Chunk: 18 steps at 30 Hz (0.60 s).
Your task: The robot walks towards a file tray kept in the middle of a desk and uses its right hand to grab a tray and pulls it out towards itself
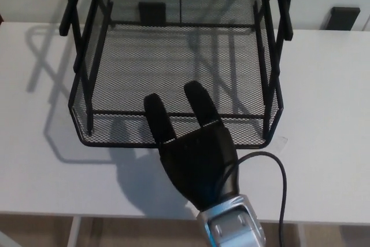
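A black wire-mesh file tray rack (272, 44) stands in the middle of the white desk (324, 114). Its lowest tray (115, 125) is nearest me, with the front rim facing the desk's near edge. My right hand (199, 160) comes in from the bottom of the picture, palm down, just in front of that rim. Its two fingers (157, 117) stretch straight and apart over the rim into the tray. The thumb is hidden under the hand. The hand looks open. The left hand does not show.
A black cable (282, 189) loops from my silver wrist (231, 224) over the desk's near edge. Two small black objects sit at the back, one (345, 17) far right and one (151, 13) seen through the mesh. The rack's upper tiers rise out of view.
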{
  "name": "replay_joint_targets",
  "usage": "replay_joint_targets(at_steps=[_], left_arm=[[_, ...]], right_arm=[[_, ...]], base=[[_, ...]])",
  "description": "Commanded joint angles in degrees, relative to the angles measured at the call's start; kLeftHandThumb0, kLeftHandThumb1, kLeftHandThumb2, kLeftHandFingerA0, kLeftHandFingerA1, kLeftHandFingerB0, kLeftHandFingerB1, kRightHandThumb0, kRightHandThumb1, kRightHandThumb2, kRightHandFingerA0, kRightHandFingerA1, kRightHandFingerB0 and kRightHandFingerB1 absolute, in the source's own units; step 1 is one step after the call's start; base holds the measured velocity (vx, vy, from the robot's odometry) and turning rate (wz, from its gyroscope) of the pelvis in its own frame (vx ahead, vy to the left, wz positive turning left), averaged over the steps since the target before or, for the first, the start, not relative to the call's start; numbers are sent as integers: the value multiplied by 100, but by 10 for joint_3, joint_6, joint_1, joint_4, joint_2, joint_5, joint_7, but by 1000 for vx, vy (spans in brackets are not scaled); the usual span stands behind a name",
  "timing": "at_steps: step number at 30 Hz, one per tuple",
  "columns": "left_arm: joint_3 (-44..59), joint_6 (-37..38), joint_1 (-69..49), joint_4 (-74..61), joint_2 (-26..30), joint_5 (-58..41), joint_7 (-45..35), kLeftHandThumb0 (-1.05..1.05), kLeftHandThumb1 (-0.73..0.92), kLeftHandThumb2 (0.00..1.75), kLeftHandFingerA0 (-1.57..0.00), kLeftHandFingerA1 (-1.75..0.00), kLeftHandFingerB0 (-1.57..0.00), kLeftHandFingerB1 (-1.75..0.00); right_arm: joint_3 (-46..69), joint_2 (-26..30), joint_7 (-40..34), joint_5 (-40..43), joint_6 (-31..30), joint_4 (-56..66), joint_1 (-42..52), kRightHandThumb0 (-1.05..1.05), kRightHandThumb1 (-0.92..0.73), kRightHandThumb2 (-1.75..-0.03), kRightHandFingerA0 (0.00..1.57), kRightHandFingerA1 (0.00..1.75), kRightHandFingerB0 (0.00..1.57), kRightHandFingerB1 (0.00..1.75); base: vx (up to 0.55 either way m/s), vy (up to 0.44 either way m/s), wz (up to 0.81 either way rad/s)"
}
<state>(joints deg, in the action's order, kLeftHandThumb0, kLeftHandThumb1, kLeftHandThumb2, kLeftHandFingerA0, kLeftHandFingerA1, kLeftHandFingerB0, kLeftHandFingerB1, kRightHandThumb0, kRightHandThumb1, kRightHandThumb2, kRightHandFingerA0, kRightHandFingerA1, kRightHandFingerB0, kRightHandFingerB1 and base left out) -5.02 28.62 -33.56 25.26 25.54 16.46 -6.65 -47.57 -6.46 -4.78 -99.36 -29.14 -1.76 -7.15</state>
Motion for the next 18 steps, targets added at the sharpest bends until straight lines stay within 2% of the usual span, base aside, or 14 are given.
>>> replay_joint_targets(at_steps=[1,5,6,14,18], left_arm=[[3,-11,3,11,8,-8,-10,-36,54,56,-61,-42,-51,-40],[2,3,6,25,8,-6,-6,-35,53,56,-62,-42,-52,-40],[3,-2,3,15,10,-6,-9,-36,54,56,-61,-42,-52,-39],[5,-9,-5,-6,14,-12,-20,-35,54,56,-62,-43,-52,-40],[4,-5,-4,-4,17,-6,-16,-35,54,56,-63,-43,-53,-40]], right_arm=[[-53,-11,0,9,-9,43,65,-65,-34,-55,0,36,0,43],[-77,-4,10,19,-11,70,98,-62,-36,-54,0,43,0,48],[-79,-3,5,24,-12,73,105,-65,-27,-65,0,46,0,46],[-107,13,-20,31,-19,92,160,-62,-26,-63,0,54,1,56],[-112,21,-24,43,-18,96,182,-62,-28,-65,0,52,0,51]], base=[[0,0,0],[0,0,0],[0,0,0],[0,0,0],[0,0,0]])
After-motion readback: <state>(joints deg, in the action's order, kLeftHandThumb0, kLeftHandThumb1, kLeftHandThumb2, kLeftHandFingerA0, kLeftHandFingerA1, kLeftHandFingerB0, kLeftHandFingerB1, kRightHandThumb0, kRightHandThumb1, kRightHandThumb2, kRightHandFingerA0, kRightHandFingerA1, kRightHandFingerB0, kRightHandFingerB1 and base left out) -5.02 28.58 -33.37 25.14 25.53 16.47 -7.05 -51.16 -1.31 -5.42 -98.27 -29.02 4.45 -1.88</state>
